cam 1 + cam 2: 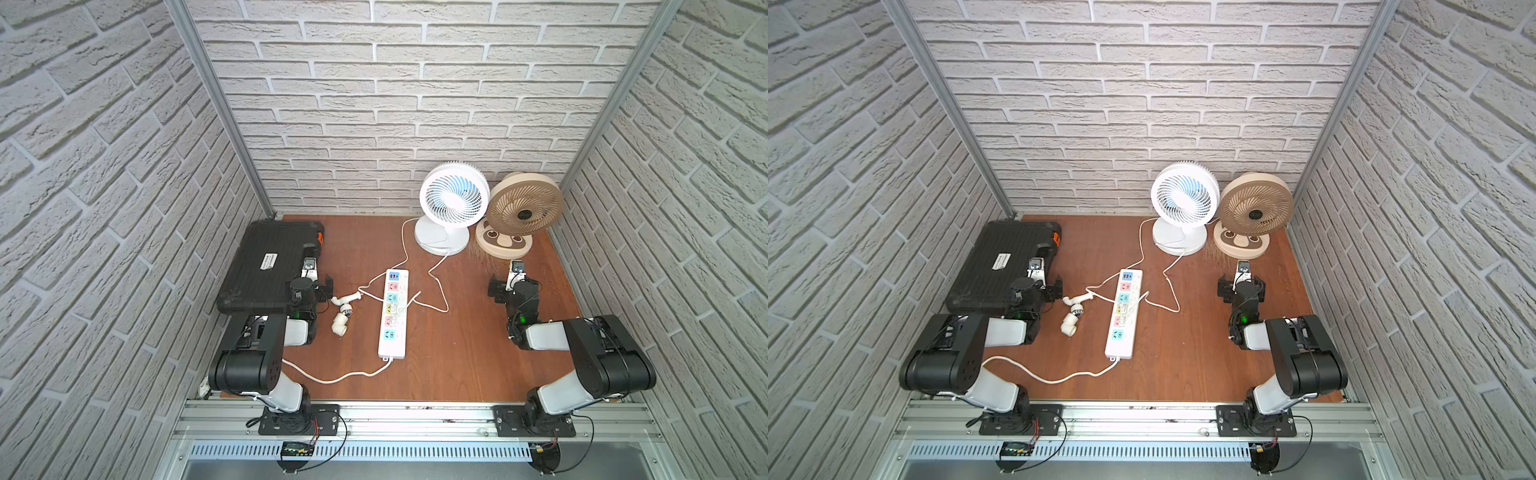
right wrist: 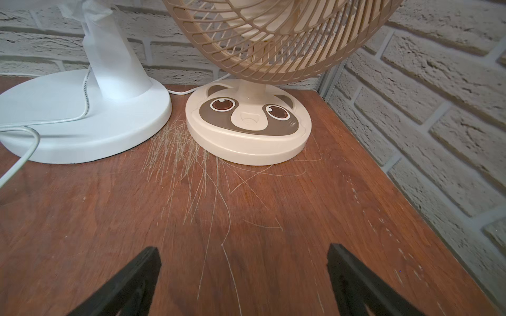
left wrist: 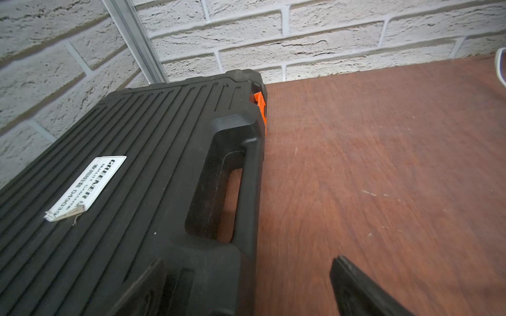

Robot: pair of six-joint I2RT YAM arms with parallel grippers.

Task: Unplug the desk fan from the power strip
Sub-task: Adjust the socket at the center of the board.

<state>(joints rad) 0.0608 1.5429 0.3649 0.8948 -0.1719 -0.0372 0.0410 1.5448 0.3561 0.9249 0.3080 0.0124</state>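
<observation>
The power strip (image 1: 392,332) (image 1: 1121,336) lies lengthwise mid-table, a white bar with pastel socket panels. A white plug (image 1: 395,310) (image 1: 1127,310) sits in its yellow socket. Thin white cords run from it back toward the white desk fan (image 1: 453,198) (image 1: 1185,196) (image 2: 82,117) and the beige fan (image 1: 524,208) (image 1: 1256,208) (image 2: 247,120) at the rear right. My left gripper (image 1: 318,286) (image 1: 1047,290) (image 3: 249,261) is open at the black case's edge, left of the strip. My right gripper (image 1: 515,286) (image 1: 1241,286) (image 2: 244,249) is open and empty, in front of the beige fan's base.
A black tool case (image 1: 262,266) (image 1: 1000,262) (image 3: 123,177) fills the rear left. White pipe fittings (image 1: 345,309) (image 1: 1075,311) lie between it and the strip. The strip's thick cord (image 1: 340,376) (image 1: 1059,377) trails toward the left arm's base. Brick walls enclose three sides.
</observation>
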